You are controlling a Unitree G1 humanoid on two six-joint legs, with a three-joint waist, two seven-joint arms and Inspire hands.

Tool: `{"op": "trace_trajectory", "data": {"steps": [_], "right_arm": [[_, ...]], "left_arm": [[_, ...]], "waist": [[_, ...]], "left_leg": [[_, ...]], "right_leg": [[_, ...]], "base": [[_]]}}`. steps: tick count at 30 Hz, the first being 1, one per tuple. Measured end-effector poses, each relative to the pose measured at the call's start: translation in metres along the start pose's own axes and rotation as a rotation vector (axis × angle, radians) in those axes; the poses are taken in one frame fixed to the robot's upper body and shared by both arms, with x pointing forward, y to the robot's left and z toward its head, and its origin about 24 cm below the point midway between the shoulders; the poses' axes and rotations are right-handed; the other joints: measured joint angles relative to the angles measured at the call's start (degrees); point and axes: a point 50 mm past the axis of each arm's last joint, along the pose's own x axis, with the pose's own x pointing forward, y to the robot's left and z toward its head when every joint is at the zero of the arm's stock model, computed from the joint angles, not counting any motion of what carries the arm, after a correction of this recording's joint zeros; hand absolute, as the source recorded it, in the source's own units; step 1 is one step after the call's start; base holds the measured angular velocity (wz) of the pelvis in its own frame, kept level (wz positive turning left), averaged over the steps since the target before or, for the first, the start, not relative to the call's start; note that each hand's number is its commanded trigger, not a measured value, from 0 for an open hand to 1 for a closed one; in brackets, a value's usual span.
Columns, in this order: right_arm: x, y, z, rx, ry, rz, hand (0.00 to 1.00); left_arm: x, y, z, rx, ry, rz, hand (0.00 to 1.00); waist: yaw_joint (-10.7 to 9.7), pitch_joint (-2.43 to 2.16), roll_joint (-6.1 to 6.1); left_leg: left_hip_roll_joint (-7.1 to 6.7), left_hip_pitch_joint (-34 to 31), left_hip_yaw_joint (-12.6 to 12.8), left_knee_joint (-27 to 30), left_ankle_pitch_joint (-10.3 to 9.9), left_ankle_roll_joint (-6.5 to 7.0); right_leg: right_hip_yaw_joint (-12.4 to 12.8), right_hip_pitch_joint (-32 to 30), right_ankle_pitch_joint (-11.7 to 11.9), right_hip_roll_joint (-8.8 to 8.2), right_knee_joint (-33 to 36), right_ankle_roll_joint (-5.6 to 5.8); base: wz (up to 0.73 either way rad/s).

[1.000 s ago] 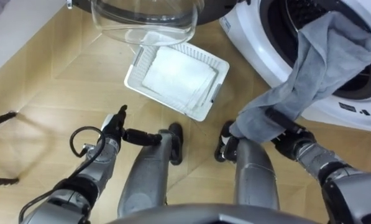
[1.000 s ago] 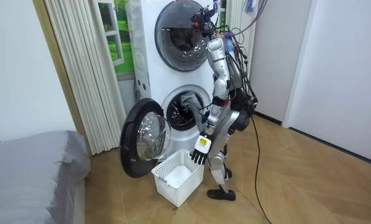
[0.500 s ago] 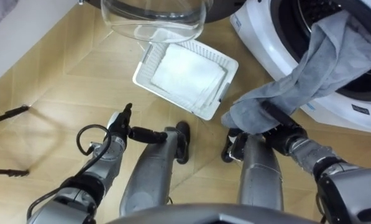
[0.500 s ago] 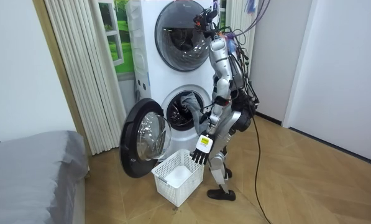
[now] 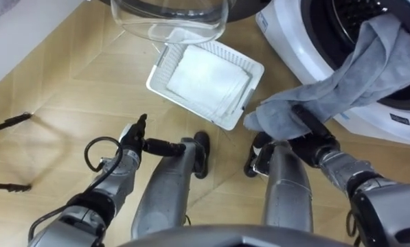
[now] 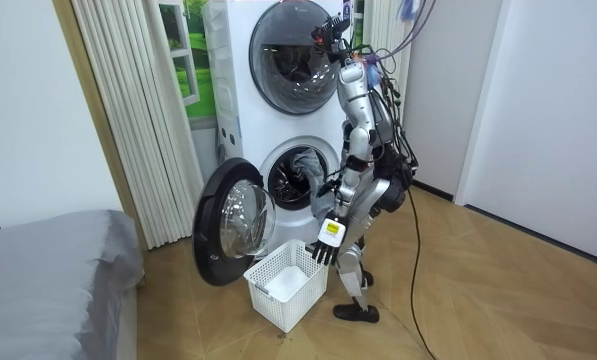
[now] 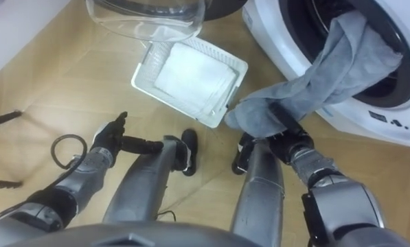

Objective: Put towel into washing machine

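Note:
A grey towel (image 5: 359, 72) hangs out of the washing machine's round drum opening (image 5: 404, 82), its upper part inside and its lower end bunched over my right hand (image 5: 316, 136). That hand is curled on the towel's end, just in front of the white machine front (image 5: 301, 48) and above my right leg. My left hand (image 5: 132, 136) hangs low at the left with relaxed straight fingers and holds nothing. In the room view I stand facing the lower machine (image 6: 300, 178), and the towel (image 6: 308, 172) shows in its opening.
A white plastic basket (image 5: 159, 63) with a folded white cloth (image 5: 206, 81) sits on the wooden floor just ahead of my feet. The machine's glass door (image 5: 167, 17) stands swung open above it. A bed (image 6: 48, 270) is at the room view's left.
My right hand has moved the towel's bunched end a little sideways at about the same height. The eye view itself has shifted slightly. The left hand has stayed put.

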Motion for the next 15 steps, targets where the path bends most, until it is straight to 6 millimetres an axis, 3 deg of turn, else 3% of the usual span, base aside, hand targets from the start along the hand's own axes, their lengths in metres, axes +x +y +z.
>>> {"op": "trace_trajectory", "data": {"steps": [4, 6, 8, 15], "right_arm": [[0.002, 0.009, 0.004, 0.046, -0.016, -0.008, 1.00], [0.003, 0.016, 0.007, 0.094, -0.020, -0.005, 1.00], [0.004, 0.025, 0.017, 0.135, -0.046, -0.001, 1.00], [0.001, 0.041, 0.046, 0.285, -0.121, 0.006, 1.00]], "left_arm": [[0.000, 0.002, 0.001, 0.002, -0.006, 0.037, 0.00], [-0.001, 0.005, 0.000, 0.003, -0.010, 0.068, 0.00], [-0.002, 0.007, 0.001, 0.003, -0.019, 0.098, 0.00], [-0.002, 0.019, 0.002, 0.028, -0.036, 0.150, 0.00]], "waist": [[-0.14, 0.04, -0.82], [-0.32, 0.04, -2.13], [-0.92, -0.06, -3.21], [-2.23, 0.09, -4.75]], "left_leg": [[-0.05, 0.12, 0.19, -0.14, 0.01, 0.03], [-0.06, 0.33, 0.92, -0.48, 0.02, 0.04], [0.02, 0.35, 1.06, -0.48, 0.02, 0.05], [-0.03, 0.44, 1.37, 0.26, -0.15, 0.32]], "right_leg": [[0.27, -0.06, 0.06, 0.02, 0.02, 0.09], [1.05, -0.61, 0.07, 0.06, 0.22, 0.10], [1.59, -0.68, 0.16, 0.30, 0.10, 0.19], [1.59, -0.55, 0.15, 0.02, 0.65, 0.37]], "base": [[0.00], [-0.10], [-0.08], [0.00]]}}
